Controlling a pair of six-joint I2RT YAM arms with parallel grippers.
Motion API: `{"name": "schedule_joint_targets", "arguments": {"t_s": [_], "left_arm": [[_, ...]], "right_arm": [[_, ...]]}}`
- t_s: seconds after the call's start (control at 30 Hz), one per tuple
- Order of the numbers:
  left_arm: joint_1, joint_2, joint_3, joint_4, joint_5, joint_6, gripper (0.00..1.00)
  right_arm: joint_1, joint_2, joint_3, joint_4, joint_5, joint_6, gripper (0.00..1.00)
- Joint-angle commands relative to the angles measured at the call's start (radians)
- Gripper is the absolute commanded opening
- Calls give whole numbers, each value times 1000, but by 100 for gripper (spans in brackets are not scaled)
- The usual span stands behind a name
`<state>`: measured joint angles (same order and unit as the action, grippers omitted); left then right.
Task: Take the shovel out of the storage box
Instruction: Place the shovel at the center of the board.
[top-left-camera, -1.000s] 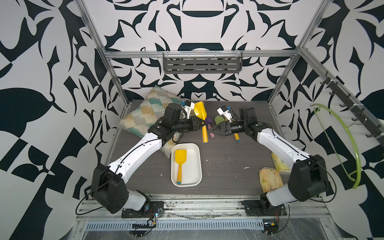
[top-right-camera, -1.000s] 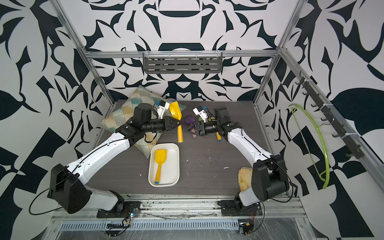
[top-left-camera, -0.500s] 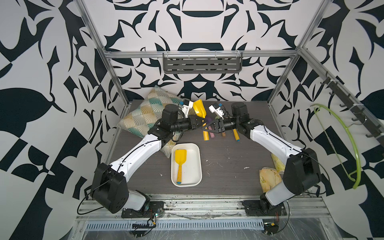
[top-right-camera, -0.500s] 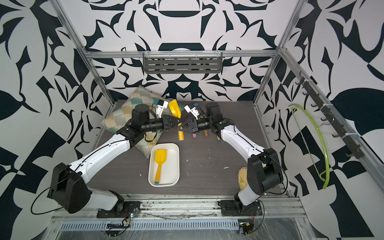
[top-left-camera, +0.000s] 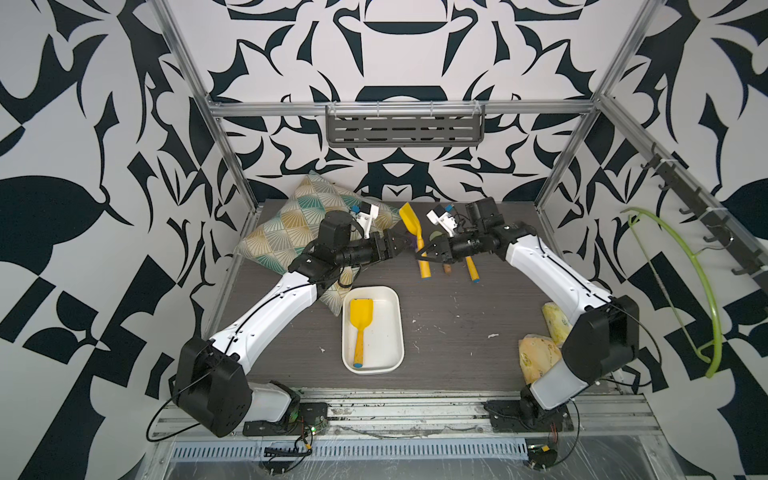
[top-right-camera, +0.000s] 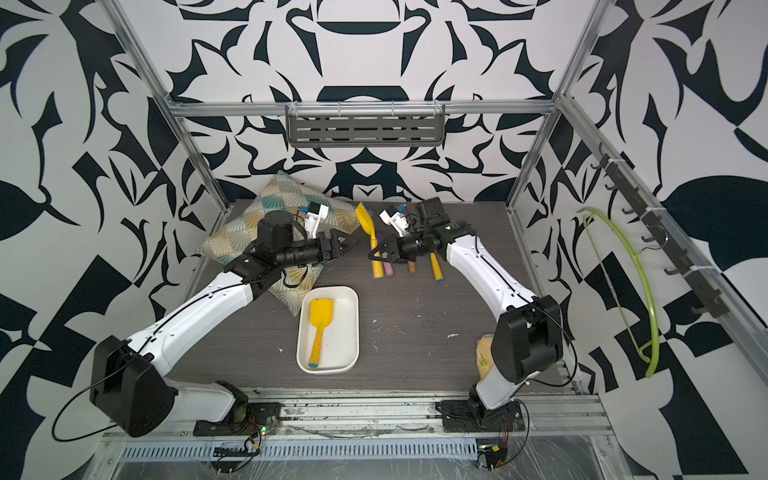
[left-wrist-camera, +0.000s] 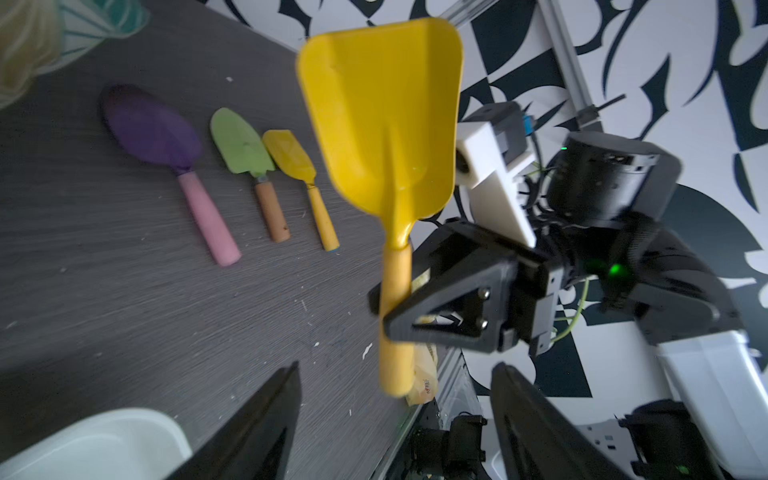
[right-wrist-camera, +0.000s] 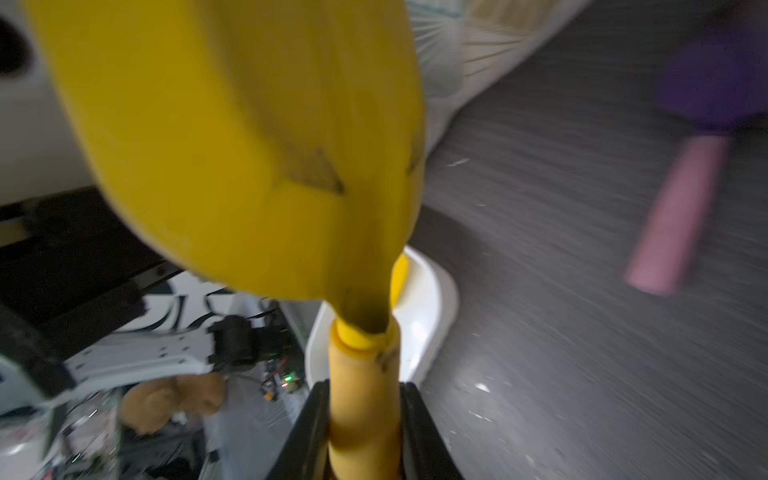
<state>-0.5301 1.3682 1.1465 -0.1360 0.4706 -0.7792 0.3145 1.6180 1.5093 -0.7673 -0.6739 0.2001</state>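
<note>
White plastic storage box (top-left-camera: 388, 328) has one yellow shovel (top-left-camera: 360, 322) lying inside, while a lifted shovel (left-wrist-camera: 386, 137) hangs in the air clamped by its handle in the right gripper (left-wrist-camera: 388, 311) alone, left gripper (top-left-camera: 401, 245) jaws apart beside it, so it may pivot or slip

We can read no text anywhere; the yellow bags (top-left-camera: 540, 357) near the bench's (top-left-camera: 449, 332) right edge bear dark marks, too small to read.
</note>
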Motion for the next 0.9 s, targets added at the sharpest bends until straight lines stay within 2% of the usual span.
{"name": "schedule_joint_targets", "arguments": {"t_s": [0.0,0.07,0.17,0.33,0.4,0.47,0.53,0.57,0.67,0.87], "left_arm": [[4,19,45,-269,-98,79,78],[2,22,37,-312,-112,106,76],[-5,10,-4,-327,-128,110,75],[-8,-35,-75,-338,-155,122,75],[-8,-49,-97,-338,-162,124,75],[-11,-67,-120,-337,-158,125,74],[-14,-73,-133,-339,-165,130,74],[-17,-79,-147,-338,-171,126,74],[-21,-86,-186,-338,-184,117,74],[-22,-146,-230,-339,-200,120,74]], "right_arm": [[-32,-22,80,-269,535,-144,0],[-66,-2,92,-280,648,-160,0],[-153,83,150,-307,680,-155,0],[-216,259,264,-385,876,-190,0],[-232,318,289,-383,881,-203,0],[-247,375,303,-358,831,-213,0],[-248,433,339,-375,850,-212,0],[-249,458,355,-380,899,-212,0],[-249,494,371,-381,914,-215,0],[-251,541,339,-373,968,-212,0]]}}
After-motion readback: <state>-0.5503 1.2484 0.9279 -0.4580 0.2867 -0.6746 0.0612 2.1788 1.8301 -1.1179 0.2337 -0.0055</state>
